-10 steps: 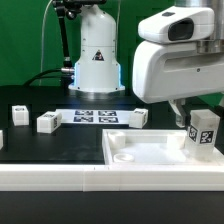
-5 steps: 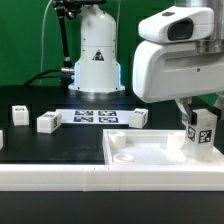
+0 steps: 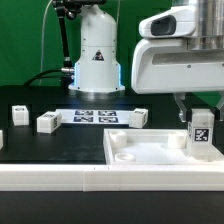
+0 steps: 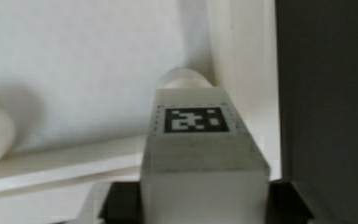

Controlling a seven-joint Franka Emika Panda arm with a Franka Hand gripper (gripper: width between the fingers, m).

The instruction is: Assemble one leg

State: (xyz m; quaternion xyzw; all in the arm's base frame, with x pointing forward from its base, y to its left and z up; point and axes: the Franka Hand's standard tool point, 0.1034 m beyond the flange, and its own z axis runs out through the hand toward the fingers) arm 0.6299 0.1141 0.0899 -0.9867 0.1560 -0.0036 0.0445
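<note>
At the right edge of the frame the pincer point(image 3: 200, 116) keeps its grip on the leg point(image 3: 201, 138), which is upright and has been turned above the white panel point(image 3: 150, 160), so seating it seems near

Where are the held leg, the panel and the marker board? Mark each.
held leg point(image 3: 201, 133): exterior view, its tagged front face.
panel point(image 3: 155, 148): exterior view, bare top surface.
marker board point(image 3: 99, 116): exterior view, middle of its top face.
</note>
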